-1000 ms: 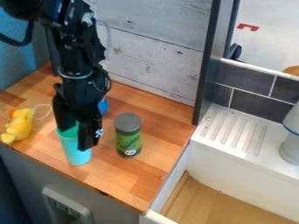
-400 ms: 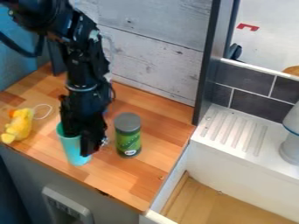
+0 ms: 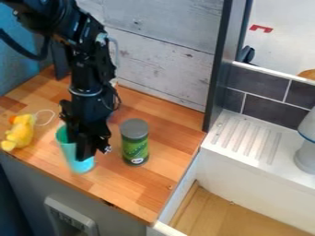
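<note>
The black gripper (image 3: 84,152) hangs over the left part of the wooden counter, shut on the rim and right side of a turquoise cup (image 3: 71,151). Part of the cup's opening and wall is hidden behind the gripper. The cup leans a little, its top toward the left; whether its base touches the counter I cannot tell. Just right of the gripper, a green can with a grey lid (image 3: 135,143) stands upright, apart from it. A yellow plush toy (image 3: 20,132) with an orange part and a white string loop lies to the left of the cup.
A grey whitewashed plank wall (image 3: 166,55) rises behind the counter (image 3: 141,193), with a dark upright post (image 3: 218,69) at its right end. Further right are a white ribbed drainboard (image 3: 246,138), a basin with a wooden bottom (image 3: 215,214) and a white-grey object (image 3: 306,152).
The gripper came down and slightly right, then back up a little and closed on the cup. The cup has shifted slightly up and left. The can and toy stayed put.
</note>
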`<state>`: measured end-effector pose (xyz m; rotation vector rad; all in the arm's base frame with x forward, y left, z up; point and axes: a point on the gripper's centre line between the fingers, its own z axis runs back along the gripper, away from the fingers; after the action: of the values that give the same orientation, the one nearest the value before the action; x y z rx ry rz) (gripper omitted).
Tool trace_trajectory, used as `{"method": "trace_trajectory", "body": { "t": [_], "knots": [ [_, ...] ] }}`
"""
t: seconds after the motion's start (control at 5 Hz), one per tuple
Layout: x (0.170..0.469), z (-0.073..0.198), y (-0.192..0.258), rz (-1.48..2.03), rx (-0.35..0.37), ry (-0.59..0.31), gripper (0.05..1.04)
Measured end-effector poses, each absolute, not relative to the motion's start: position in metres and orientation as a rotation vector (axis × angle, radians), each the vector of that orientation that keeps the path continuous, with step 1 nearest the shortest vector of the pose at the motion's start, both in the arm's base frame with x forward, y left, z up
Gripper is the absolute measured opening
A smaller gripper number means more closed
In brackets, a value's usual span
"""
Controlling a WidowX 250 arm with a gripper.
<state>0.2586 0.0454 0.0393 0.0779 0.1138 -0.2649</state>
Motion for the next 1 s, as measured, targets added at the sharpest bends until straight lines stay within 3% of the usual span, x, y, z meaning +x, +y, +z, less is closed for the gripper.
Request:
{"method": "trace_trajectory", "body": {
  "t": [0.2, 0.4, 0.6, 1.0],
  "knots": [
    [0.259, 0.058, 0.046, -0.269, 0.081, 0.123, 0.117],
    [0.285, 0.111, 0.047, -0.333, 0.073, -0.041, 0.109],
    [0.302, 0.159, 0.08, -0.257, 0.106, -0.097, 0.109],
    [0.333, 0.18, 0.149, -0.099, 0.174, -0.062, 0.109]
  ]
}}
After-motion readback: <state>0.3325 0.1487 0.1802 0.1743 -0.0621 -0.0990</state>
